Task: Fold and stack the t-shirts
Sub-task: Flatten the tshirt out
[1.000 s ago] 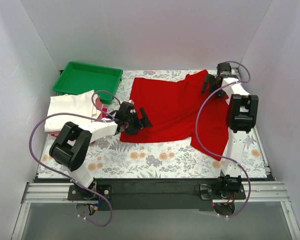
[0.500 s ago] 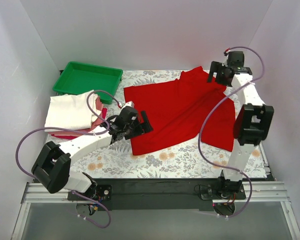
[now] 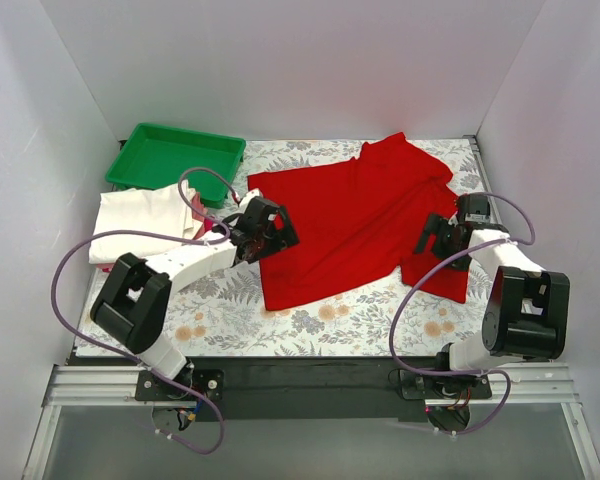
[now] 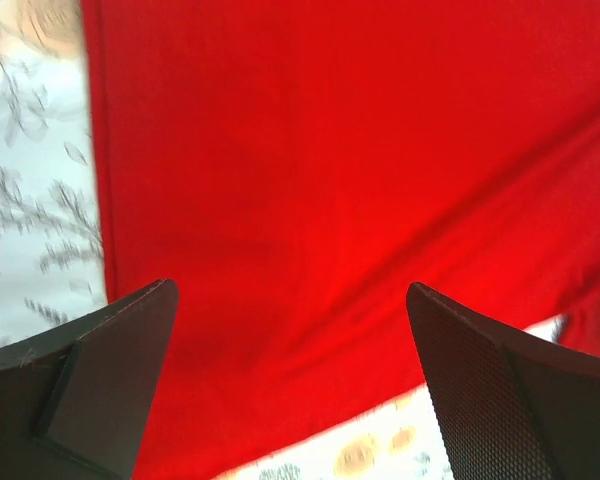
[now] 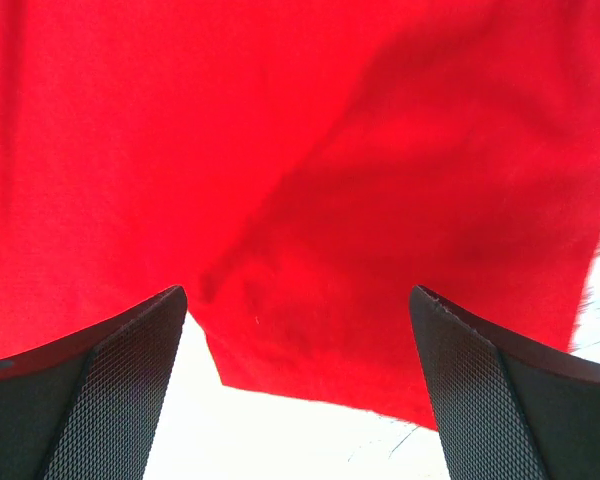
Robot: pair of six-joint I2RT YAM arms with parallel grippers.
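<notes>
A bright red t-shirt (image 3: 350,220) lies spread across the middle and back right of the floral table cover. It fills the left wrist view (image 4: 310,180) and the right wrist view (image 5: 310,170). A folded cream-white t-shirt (image 3: 145,222) lies at the left on folded red cloth (image 3: 130,268). My left gripper (image 3: 276,238) is open and empty over the red shirt's left edge. My right gripper (image 3: 432,240) is open and empty over the shirt's near right part, by its hem.
A green plastic tray (image 3: 175,157) stands at the back left. White walls close in the table on three sides. Bare floral cover (image 3: 310,320) shows along the near edge.
My right arm has swung from the shirt's far right corner back toward the near right. My left gripper moved a little farther back along the shirt's left edge. The shirt lies as before.
</notes>
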